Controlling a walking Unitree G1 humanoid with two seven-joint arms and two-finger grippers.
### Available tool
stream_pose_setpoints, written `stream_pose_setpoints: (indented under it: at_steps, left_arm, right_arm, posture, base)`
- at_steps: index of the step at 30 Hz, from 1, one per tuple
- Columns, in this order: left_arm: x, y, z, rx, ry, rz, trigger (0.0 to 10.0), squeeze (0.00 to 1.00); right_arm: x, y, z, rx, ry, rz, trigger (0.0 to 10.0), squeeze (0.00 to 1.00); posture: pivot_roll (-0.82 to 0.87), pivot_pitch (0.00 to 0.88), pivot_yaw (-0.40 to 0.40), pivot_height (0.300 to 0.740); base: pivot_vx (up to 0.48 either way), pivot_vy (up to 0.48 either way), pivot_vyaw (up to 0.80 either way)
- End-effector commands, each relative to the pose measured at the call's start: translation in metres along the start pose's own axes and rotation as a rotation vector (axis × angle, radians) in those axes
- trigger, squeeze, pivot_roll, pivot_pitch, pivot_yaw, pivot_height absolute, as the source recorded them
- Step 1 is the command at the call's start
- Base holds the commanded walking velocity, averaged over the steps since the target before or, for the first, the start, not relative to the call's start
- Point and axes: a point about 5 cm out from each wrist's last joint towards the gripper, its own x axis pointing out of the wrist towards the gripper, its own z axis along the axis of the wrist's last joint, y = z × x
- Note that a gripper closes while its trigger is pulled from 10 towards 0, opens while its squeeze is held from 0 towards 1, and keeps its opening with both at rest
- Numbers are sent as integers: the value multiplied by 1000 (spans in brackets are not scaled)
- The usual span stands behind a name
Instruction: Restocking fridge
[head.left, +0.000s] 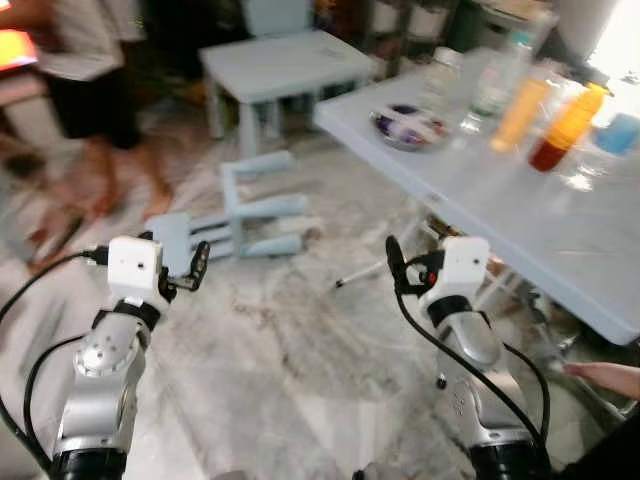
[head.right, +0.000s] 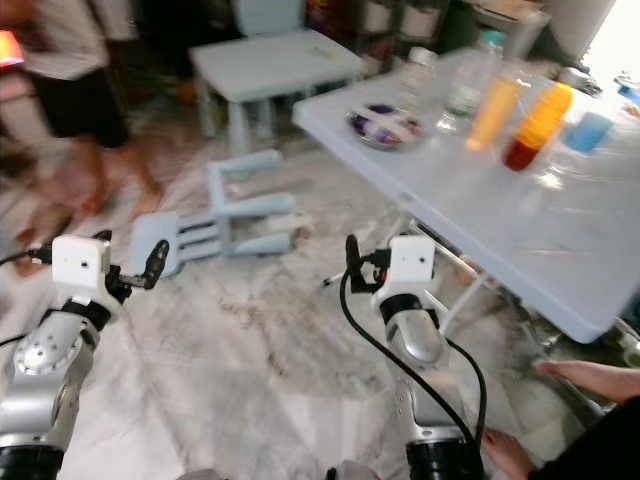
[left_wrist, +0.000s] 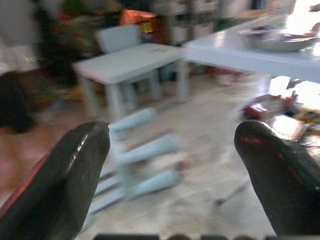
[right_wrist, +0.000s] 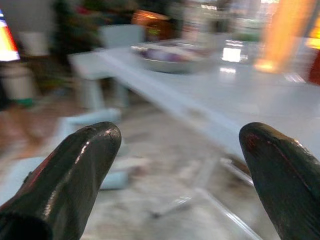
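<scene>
The restocking looks barely begun: both the left pincer (head.left: 197, 262) and the right pincer (head.left: 392, 258) hang spread and empty above the floor, while the orange bottles (head.left: 545, 125) wait at two o'clock on the white surface (head.left: 520, 215), no fridge near.

Open marble floor (head.left: 290, 350) between both grippers; a tipped-over stool (head.left: 245, 215) (legs sideways) lies just ahead of the left gripper (head.left: 190, 265), folding table (head.left: 520, 220) crowds the right gripper (head.left: 400, 270).
</scene>
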Motion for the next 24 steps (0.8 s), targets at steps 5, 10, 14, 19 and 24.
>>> stream_pose_setpoints:
  at_steps: [5, 10, 14, 19, 24]
  left_arm:
    - [2, 5, -1, -1, -12, 14, 10000, 0]
    - [3, 3, 3, -3, -22, 11, 10000, 0]
    - [4, 1, 3, 1, -29, 1, 10000, 0]
    - [5, 2, 3, 0, -31, -1, 10000, 0]
    - [6, 1, 3, -5, -31, -3, 10000, 0]
  right_arm:
    - [1, -3, 8, 24, -41, -15, 10000, 0]
    - [1, -3, 9, 16, -41, -17, 10000, 0]
    - [1, -3, 8, 18, -34, -18, 10000, 0]
    - [2, -3, 8, 20, -32, -19, 10000, 0]
    - [2, -2, 7, 24, -31, -17, 10000, 0]
  posture:
    - [32, 17, -41, 740]
    - [31, 18, -40, 740]
    - [31, 17, -39, 740]
    - [32, 19, -37, 740]
    - [32, 20, -35, 740]
  base:
    - [379, 294, -640]
    - [366, 310, 0]
    - [362, 315, 0]
    - [362, 316, -725]
    - [362, 316, -800]
